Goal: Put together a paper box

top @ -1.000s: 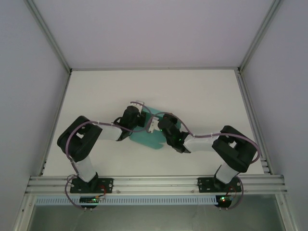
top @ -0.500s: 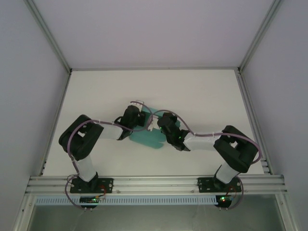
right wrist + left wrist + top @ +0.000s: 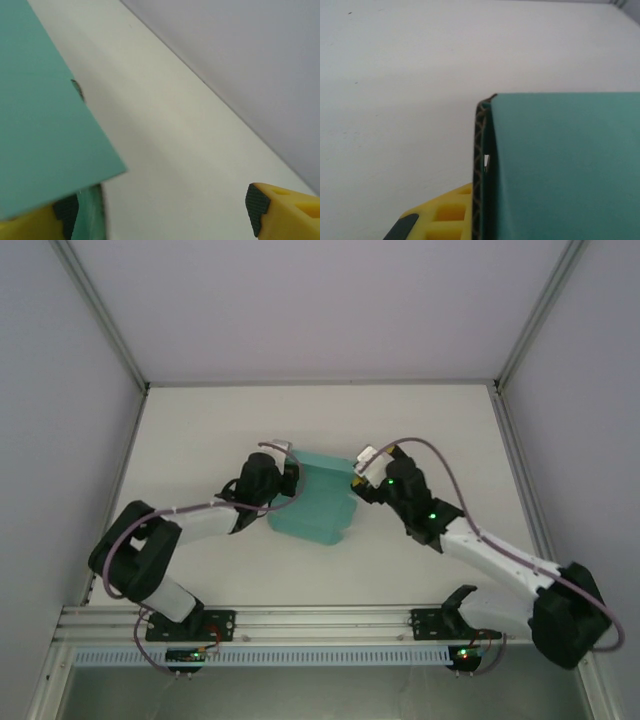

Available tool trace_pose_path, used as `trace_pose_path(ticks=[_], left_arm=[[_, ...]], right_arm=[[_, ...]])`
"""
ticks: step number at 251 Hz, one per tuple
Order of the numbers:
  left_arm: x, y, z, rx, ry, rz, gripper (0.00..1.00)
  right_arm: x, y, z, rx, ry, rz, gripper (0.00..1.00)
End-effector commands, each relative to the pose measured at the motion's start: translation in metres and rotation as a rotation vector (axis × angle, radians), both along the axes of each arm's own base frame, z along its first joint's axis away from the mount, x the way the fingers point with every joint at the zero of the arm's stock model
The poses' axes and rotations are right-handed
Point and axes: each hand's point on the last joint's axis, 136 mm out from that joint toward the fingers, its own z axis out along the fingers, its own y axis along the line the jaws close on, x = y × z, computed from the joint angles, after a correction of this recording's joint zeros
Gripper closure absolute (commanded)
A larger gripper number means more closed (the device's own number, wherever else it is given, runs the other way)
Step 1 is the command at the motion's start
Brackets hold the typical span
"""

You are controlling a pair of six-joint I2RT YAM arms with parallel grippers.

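Looking part-folded, paper box [image 3: 318, 505] not yet closed; left gripper [image 3: 289, 472] pad on its wall, jaws untellable; right gripper [image 3: 357, 478] jaws open.

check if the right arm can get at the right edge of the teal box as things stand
Probably yes: the right hand is open beside the right edge of the paper box, one finger by it, nothing between them. The left hand is at the opposite edge.

White table [image 3: 420, 420], pale walls [image 3: 320, 300], seemingly aluminium frame rail [image 3: 320, 618]
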Motion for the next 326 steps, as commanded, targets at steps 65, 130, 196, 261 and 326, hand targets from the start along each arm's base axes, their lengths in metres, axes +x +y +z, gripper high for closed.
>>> trace_pose_path(ticks=[65, 130, 196, 261, 326], left_arm=[[-0.022, -0.008, 0.011, -0.125, 0.056, -0.065, 1.0], [0.014, 0.029, -0.011, 0.01, 0.11, 0.239, 1.0], [0.03, 0.093, -0.023, 0.232, 0.12, 0.605, 0.99], [0.032, 0.073, -0.029, 0.323, 0.15, 0.469, 1.0], [-0.012, 0.037, -0.005, 0.037, 0.116, 0.281, 1.0]], right_arm=[[-0.05, 0.036, -0.013, 0.255, 0.344, 0.241, 0.68], [-0.05, 0.041, -0.005, 0.338, 0.367, 0.206, 1.0], [-0.049, 0.039, -0.012, 0.306, 0.362, 0.143, 1.0], [-0.041, 0.038, -0.016, 0.297, 0.36, 0.117, 1.0], [-0.019, 0.012, -0.014, 0.306, 0.278, -0.048, 0.22]])
